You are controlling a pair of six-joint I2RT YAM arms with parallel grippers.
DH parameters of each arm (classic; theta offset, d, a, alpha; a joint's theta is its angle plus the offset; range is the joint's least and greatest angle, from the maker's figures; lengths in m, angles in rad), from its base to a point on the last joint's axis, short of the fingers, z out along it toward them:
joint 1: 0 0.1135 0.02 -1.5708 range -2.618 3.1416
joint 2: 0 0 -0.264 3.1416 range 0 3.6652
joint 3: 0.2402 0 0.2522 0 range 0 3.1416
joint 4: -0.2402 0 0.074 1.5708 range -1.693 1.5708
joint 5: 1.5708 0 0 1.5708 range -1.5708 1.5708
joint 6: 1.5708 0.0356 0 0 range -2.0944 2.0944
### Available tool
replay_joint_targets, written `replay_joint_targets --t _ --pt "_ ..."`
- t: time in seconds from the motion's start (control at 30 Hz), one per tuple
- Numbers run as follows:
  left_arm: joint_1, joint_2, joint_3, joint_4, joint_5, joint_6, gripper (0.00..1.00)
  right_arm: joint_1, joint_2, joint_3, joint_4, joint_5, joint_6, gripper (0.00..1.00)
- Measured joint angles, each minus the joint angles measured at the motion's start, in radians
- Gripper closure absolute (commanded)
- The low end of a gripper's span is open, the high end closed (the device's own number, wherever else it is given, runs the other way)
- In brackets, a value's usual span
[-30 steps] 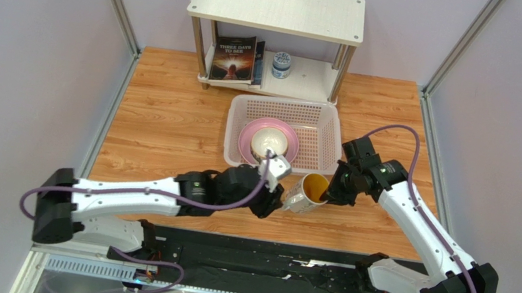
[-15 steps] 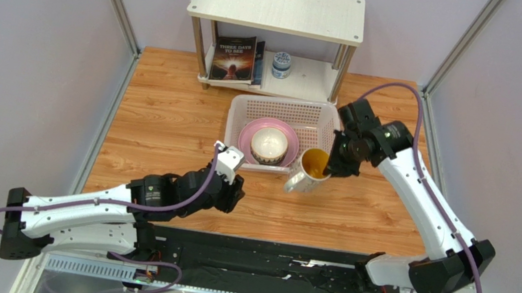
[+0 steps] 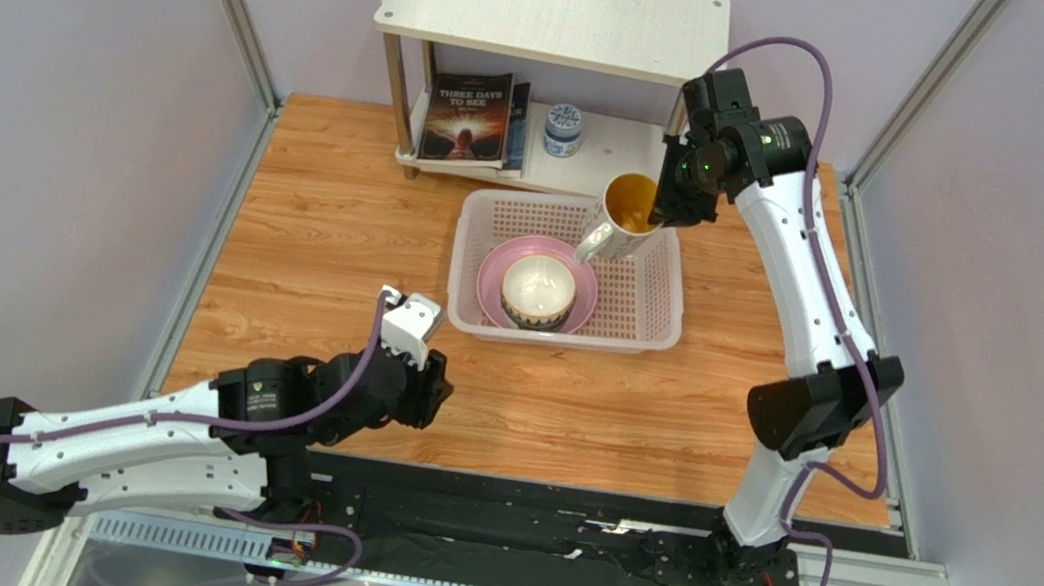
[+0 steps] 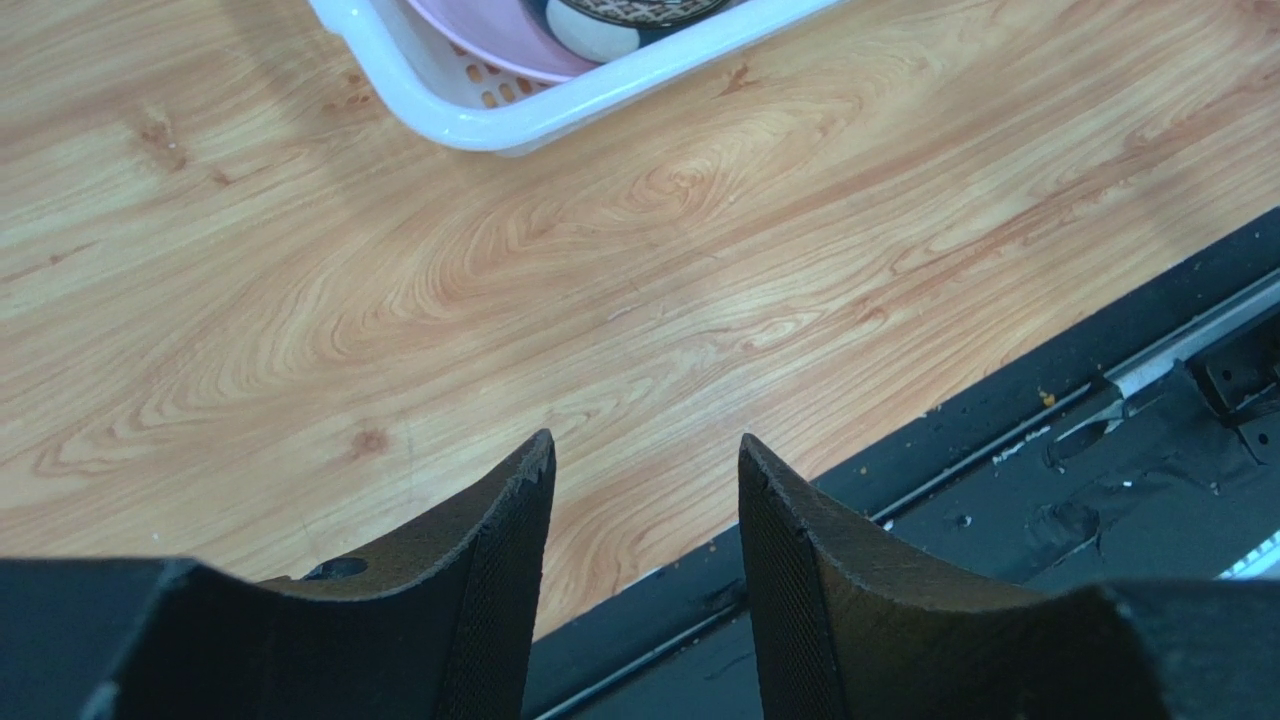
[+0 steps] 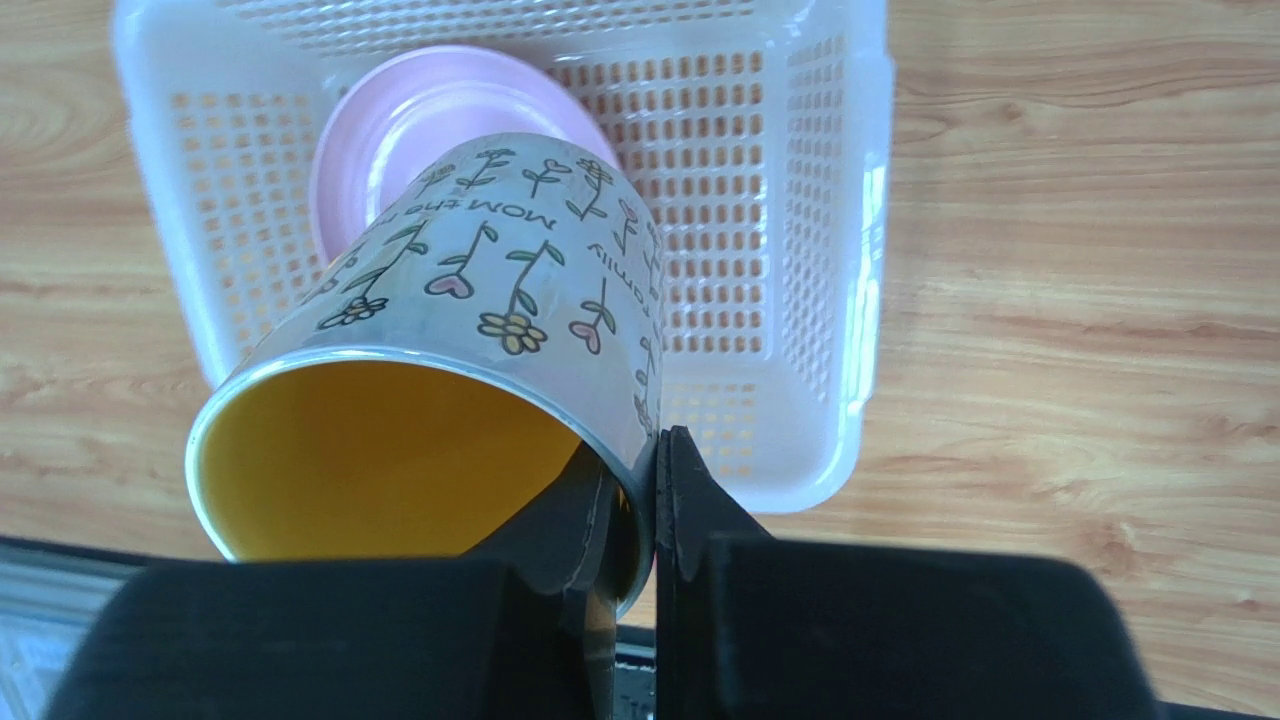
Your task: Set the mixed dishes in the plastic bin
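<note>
Wood surface [image 3: 323,237] bears a bin [image 3: 560,338] below the right tool [image 5: 649,495], clenched on the rim of a tilted mug [image 5: 481,300]; the left tool [image 4: 643,458] is released and empty, with the bin beyond it.

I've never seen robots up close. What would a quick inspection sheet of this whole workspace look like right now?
Surface: wooden table, no spills seen.
Job's things: pink plate lies in the plastic bin with a bowl on it; mug hangs tilted above the bin's far side, not yet set down.
Clutter: white shelf behind the bin holds two books and a small jar.
Pincers: right pincer shut on the mug's rim; left pincer open and empty, over the table's near edge.
Cables: purple cables run along both arms; no snag seen.
Surroundings: pale walls, metal frame posts; nothing else seen.
</note>
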Motion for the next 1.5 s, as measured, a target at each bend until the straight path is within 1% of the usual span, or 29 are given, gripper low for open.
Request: replay_joint_targets --t 0.13,0.27,0.4,0.53,0.73,0.8,0.97,1.23,1.5 --pt "0.0 -0.03 -0.012 -0.029 -0.003 -0.013 0.46 -0.064 0.072 0.018 -0.004 -0.012 -0.062 1.0" --pt "0.0 -0.051 -0.034 -0.041 -0.002 -0.024 0.46 -0.108 0.09 0.013 -0.015 -0.026 -0.112 1.0" --pt "0.0 -0.056 -0.042 -0.047 0.0 -0.039 0.47 -0.115 0.09 0.002 -0.015 -0.031 -0.14 1.0" --pt "0.0 -0.054 -0.042 -0.049 0.009 -0.056 0.47 -0.109 0.09 -0.082 -0.003 -0.054 -0.161 1.0" --pt "0.0 -0.051 -0.042 -0.05 0.016 -0.063 0.47 -0.105 0.092 -0.27 0.002 -0.062 -0.202 1.0" --pt "0.0 -0.05 -0.042 -0.05 0.017 -0.064 0.47 -0.105 0.093 -0.296 0.009 -0.062 -0.211 1.0" --pt "0.0 -0.04 -0.042 -0.05 0.018 -0.064 0.47 -0.105 0.113 -0.293 0.029 -0.064 -0.223 1.0" --pt "0.0 -0.032 -0.042 -0.052 0.021 -0.068 0.47 -0.097 0.206 -0.282 0.077 -0.063 -0.228 1.0" --pt "0.0 -0.032 -0.042 -0.057 0.022 -0.076 0.47 -0.088 0.214 -0.31 0.135 -0.044 -0.237 1.0"
